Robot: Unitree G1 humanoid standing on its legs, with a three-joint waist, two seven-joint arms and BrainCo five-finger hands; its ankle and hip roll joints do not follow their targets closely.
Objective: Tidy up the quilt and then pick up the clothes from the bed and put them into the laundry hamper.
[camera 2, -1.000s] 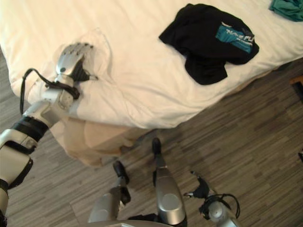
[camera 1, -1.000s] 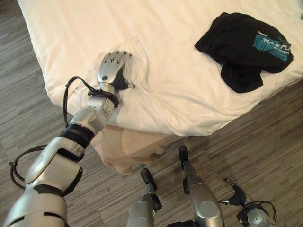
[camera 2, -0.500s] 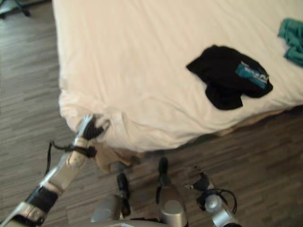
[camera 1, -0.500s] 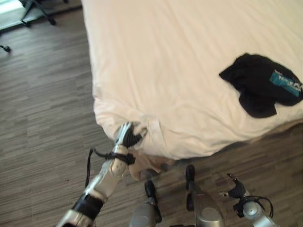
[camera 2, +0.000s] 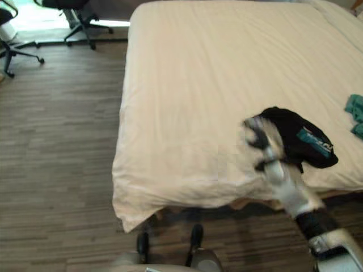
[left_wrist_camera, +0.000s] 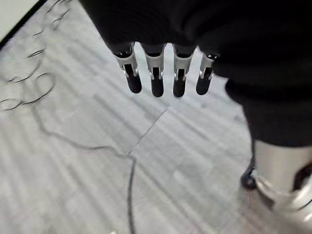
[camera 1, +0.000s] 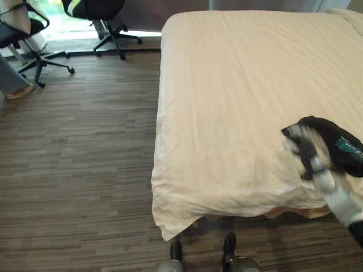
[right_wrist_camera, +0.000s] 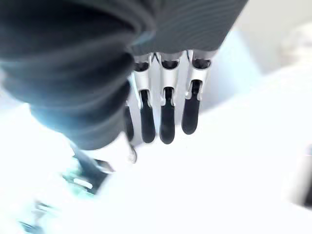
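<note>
My right hand (camera 2: pixel 262 141) is raised over the quilt (camera 1: pixel 238 102) near the bed's front edge, fingers (right_wrist_camera: pixel 166 114) closing but holding nothing, just beside the black shirt (camera 2: pixel 300 141) lying by the front right corner. My left hand (left_wrist_camera: pixel 163 73) hangs over the floor (left_wrist_camera: pixel 73 161), fingers straight. The right eye view also catches a teal garment (camera 2: pixel 355 110) at the right edge.
</note>
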